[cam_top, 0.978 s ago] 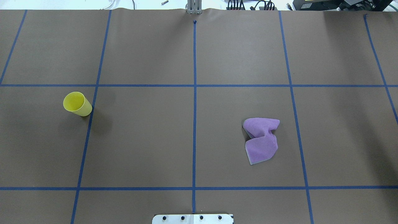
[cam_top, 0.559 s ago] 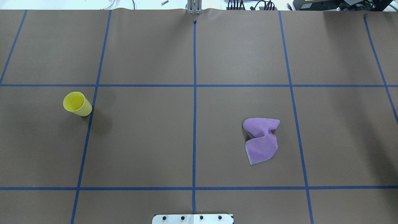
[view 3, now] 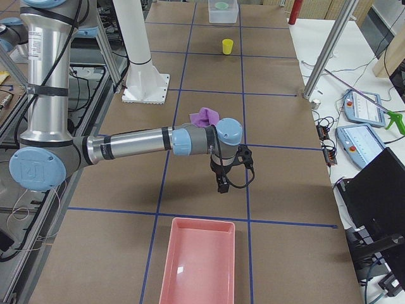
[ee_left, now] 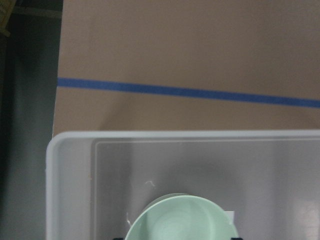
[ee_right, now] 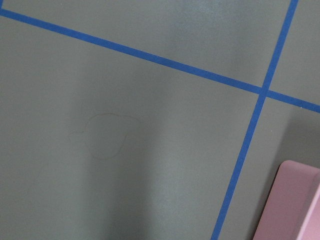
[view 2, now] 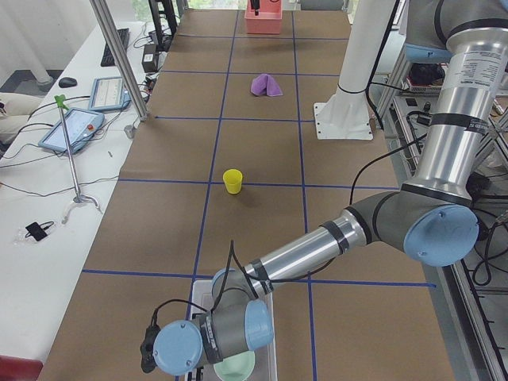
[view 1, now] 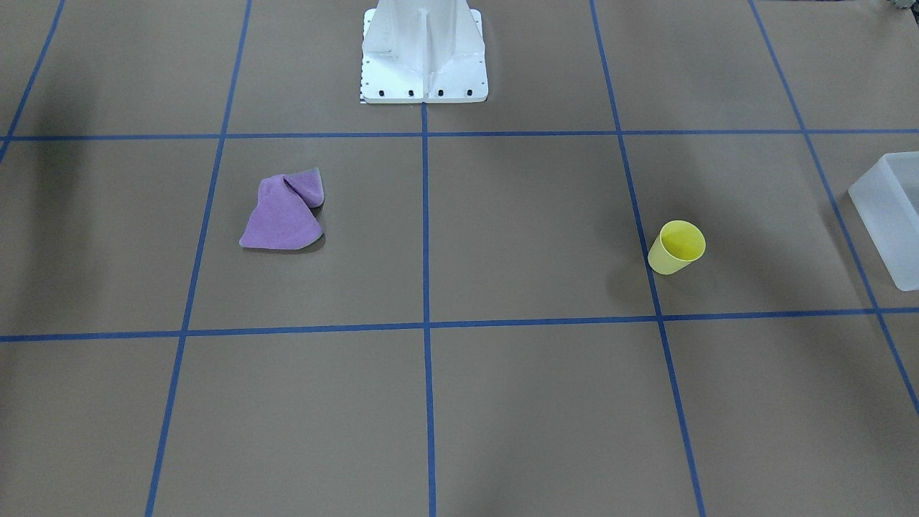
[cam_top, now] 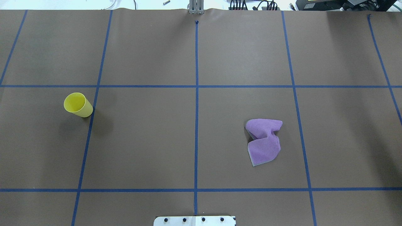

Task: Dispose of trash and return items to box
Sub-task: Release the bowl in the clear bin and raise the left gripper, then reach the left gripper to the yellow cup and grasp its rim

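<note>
The yellow cup [cam_top: 78,104] stands upright on the left half of the table, but on the right in the front-facing view [view 1: 676,247]. The mint-green bowl [ee_left: 180,222] sits inside the frosted box [ee_left: 70,175], which is at the table's left end [view 1: 890,215]. My left arm's wrist [view 2: 214,337] hangs over the box and bowl; its fingers are open. My right gripper [view 3: 222,185] points down above bare table between a purple cloth and a pink tray; it is open.
A crumpled purple cloth [cam_top: 263,141] lies right of centre. A pink tray [view 3: 199,266] sits at the table's right end, its corner in the right wrist view [ee_right: 295,200]. The white pedestal [view 1: 423,50] stands at the robot's side edge.
</note>
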`<state>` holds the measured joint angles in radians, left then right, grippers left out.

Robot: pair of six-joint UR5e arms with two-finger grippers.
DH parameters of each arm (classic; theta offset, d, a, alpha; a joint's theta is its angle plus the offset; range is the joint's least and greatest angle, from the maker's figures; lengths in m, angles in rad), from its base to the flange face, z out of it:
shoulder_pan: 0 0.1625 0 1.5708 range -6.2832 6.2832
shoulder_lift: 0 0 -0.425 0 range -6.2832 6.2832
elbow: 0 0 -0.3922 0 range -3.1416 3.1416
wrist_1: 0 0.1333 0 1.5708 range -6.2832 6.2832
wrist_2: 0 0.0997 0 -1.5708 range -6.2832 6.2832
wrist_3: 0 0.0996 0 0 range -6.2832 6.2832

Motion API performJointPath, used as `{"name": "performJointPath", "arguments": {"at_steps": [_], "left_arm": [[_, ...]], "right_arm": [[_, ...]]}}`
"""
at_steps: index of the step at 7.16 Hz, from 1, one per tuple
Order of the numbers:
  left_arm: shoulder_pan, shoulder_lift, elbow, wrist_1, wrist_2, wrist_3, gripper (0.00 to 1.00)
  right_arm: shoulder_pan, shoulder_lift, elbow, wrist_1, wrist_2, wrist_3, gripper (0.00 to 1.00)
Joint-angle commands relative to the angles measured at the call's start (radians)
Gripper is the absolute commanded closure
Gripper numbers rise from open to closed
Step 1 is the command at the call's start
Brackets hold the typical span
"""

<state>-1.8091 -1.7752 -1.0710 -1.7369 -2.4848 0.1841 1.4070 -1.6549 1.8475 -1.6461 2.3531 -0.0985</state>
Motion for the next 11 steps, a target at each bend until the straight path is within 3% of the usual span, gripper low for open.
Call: {"name": "performJointPath", "arguments": {"at_steps": [1, 2, 3, 4, 6, 9, 11], "left_arm": [[0.162, 0.04, -0.278, 0.028, -0.023, -0.206, 0.07], [0.282, 0.048, -0.393, 0.02, -0.008, -0.408, 0.02], [0.365, 0.089, -0.544, 0.028, 0.056, -0.482, 0.02], [0.464, 0.086, -0.608, 0.026, 0.066, -0.629, 0.02], [0.641, 0.071, -0.717, 0.025, 0.176, -0.82, 0.02], [0.779, 0.027, -0.705, 0.02, 0.21, -0.9, 0.03], [0.807, 0.016, -0.654, 0.014, 0.216, -0.902, 0.08]], "right_arm": [[0.0, 0.003, 0.016, 0.0, 0.003, -0.001, 0.0], [0.0, 0.003, 0.015, 0.0, 0.012, -0.001, 0.0], [0.0, 0.001, 0.012, 0.0, 0.05, -0.003, 0.0], [0.0, 0.001, 0.013, 0.0, 0.084, -0.007, 0.0], [0.0, 0.001, 0.036, 0.0, 0.086, -0.006, 0.0], [0.0, 0.003, 0.033, 0.002, 0.075, -0.007, 0.0], [0.0, 0.003, 0.032, 0.002, 0.075, -0.007, 0.0]]}}
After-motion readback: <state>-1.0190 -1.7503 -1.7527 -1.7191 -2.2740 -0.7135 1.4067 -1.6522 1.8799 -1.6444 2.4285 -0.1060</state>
